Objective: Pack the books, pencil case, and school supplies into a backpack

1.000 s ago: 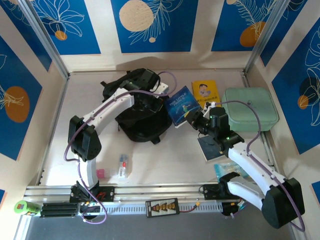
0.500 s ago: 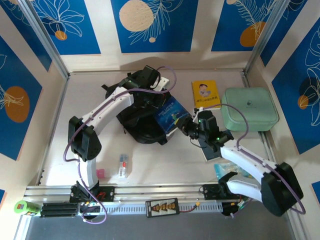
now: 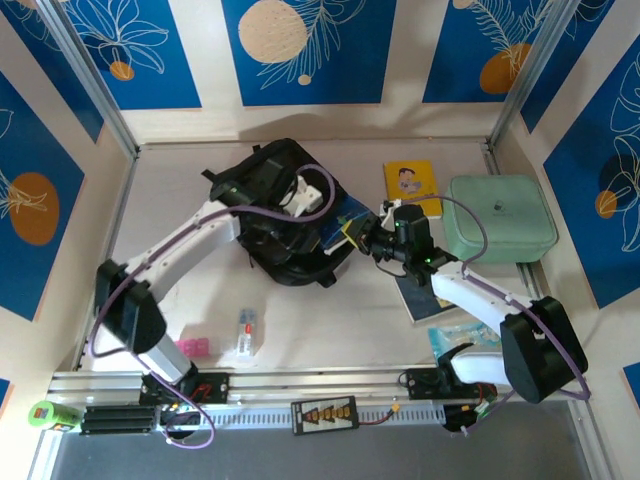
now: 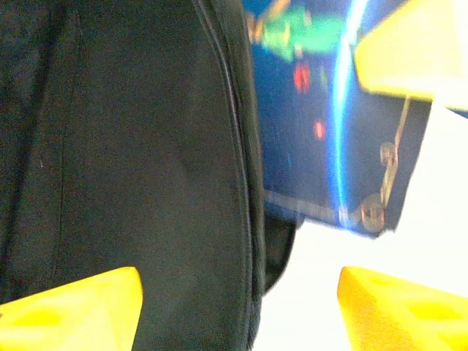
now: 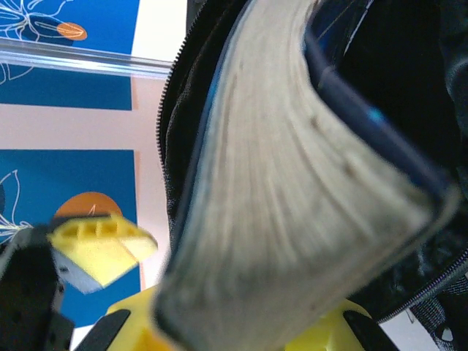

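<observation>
At the backpack's mouth, the right gripper pinches the dark blue book, whose glossy cover and rough page edge sit partly inside the zip opening of the soft black backpack. Just left, the left gripper stands wide, holding nothing. By my reading, packing has barely begun: the yellow book, grey book and rounded mint case lie right on the worktop.
</observation>
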Robot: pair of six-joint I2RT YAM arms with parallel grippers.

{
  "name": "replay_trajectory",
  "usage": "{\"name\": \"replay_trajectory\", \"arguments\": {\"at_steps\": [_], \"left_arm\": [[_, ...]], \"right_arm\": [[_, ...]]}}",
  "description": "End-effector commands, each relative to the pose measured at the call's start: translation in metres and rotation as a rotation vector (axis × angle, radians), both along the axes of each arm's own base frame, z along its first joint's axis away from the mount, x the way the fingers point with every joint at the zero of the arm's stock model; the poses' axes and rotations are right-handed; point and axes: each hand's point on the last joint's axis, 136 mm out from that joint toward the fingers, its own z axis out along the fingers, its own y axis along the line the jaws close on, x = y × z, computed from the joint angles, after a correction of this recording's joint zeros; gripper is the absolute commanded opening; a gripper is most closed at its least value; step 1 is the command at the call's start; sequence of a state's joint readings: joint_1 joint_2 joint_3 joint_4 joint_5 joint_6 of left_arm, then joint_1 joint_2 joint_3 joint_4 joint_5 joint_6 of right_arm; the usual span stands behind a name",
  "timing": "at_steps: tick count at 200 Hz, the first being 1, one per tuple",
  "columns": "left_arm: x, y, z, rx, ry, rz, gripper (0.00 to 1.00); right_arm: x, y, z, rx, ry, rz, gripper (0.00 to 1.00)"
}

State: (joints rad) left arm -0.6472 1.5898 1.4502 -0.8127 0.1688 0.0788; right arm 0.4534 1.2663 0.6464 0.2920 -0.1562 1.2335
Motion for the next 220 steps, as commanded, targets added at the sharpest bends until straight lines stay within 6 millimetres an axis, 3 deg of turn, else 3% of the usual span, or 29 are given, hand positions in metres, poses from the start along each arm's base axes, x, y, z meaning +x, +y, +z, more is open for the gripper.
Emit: {"name": "replay_trajectory", "arguments": {"at_steps": [1, 39, 70, 125, 169, 178, 220], "left_arm": [[-0.009, 0.018, -0.009, 0.052, -0.053, -0.036, 0.74], [-0.007, 0.023, -0.022, 0.046, -0.099, -0.016, 0.76], [0.022, 0.027, -0.031, 0.124, -0.162, 0.047, 0.73], [0.030, 0.019, -0.034, 0.158, -0.143, 0.021, 0.40], [0.044, 0.026, 0.005, 0.135, -0.267, 0.094, 0.12], [0.048, 0.028, 0.017, 0.127, -0.305, 0.122, 0.00], [0.066, 0.039, 0.074, 0.053, -0.486, 0.249, 0.00]], "right_arm": [[0.008, 0.006, 0.057, 0.099, -0.157, 0.026, 0.01], [0.011, 0.008, 0.059, 0.108, -0.147, 0.033, 0.01], [0.011, 0.009, 0.061, 0.120, -0.147, 0.038, 0.01], [0.010, -0.001, 0.056, 0.099, -0.145, 0.009, 0.01], [0.004, -0.010, 0.038, 0.042, -0.109, -0.001, 0.01], [0.001, -0.012, 0.033, 0.026, -0.096, 0.002, 0.01], [-0.018, -0.011, 0.021, -0.048, -0.084, 0.057, 0.01]]}}
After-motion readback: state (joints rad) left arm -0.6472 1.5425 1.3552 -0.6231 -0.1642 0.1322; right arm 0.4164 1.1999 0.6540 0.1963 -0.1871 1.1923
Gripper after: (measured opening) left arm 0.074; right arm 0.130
